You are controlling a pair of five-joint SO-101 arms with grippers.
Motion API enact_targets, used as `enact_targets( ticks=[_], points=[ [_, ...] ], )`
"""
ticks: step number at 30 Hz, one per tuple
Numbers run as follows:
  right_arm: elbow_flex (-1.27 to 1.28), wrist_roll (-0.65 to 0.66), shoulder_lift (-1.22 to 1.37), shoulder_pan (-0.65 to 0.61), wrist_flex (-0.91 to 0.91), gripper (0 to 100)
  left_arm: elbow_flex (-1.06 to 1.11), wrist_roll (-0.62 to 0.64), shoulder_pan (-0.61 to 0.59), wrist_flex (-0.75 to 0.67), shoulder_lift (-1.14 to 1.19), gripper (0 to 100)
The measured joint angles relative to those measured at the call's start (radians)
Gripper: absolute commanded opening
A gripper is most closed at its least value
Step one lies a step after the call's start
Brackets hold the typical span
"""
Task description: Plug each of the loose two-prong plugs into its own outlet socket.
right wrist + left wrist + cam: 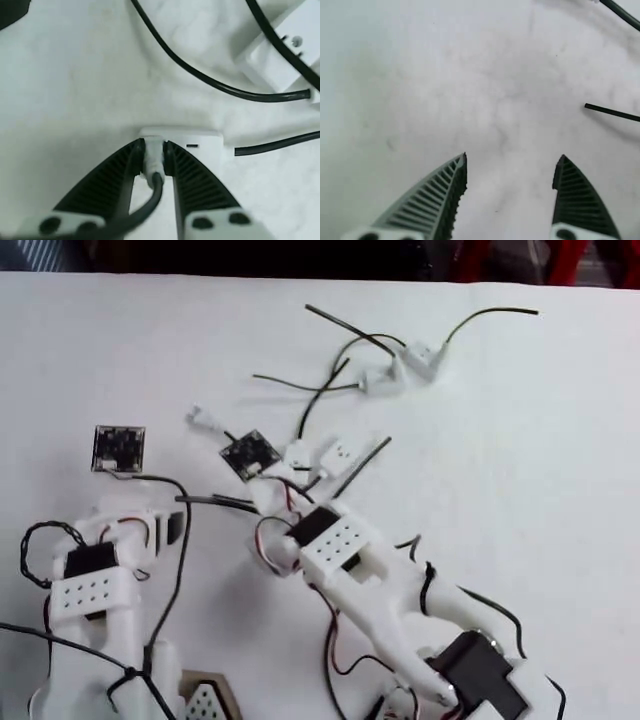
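White two-prong plug (152, 156) with black cord, clamped in the right gripper (154, 146), its tip against a white outlet socket block (200, 142) near the white table's (560, 490) centre. The left gripper (510, 167), jaws apart, hovers above bare tabletop at left.

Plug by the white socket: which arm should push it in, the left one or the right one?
Right. The right arm's fingers are shut on the plug, right at the white socket. The left arm's fingers are open over bare table, holding nothing.
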Motion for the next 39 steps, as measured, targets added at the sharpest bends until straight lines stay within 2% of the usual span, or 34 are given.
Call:
enact_targets(
  ticks=[8, 12, 17, 24, 32, 39],
  points=[
    [0.041, 0.049, -0.015, 0.000, -0.029, 1.7, 0.000, 0.000, 0.000, 0.000, 0.000, 28],
    [0.025, 0.052, -0.054, 0.005, 0.049, 1.7, 0.000, 0.000, 0.000, 0.000, 0.000, 28],
    [-0.015, 0.054, -0.193, 0.100, 0.186, 1.7, 0.000, 0.000, 0.000, 0.000, 0.000, 28],
    [-0.040, 0.175, -0.327, 0.287, 0.216, 1.7, 0.000, 0.000, 0.000, 0.000, 0.000, 28],
    [-0.127, 0.206, -0.259, 0.534, 0.044, 1.7, 0.000, 0.000, 0.000, 0.000, 0.000, 28],
    [-0.245, 0.149, -0.028, 0.635, -0.121, 1.8, 0.000, 0.000, 0.000, 0.000, 0.000, 28]
  ],
)
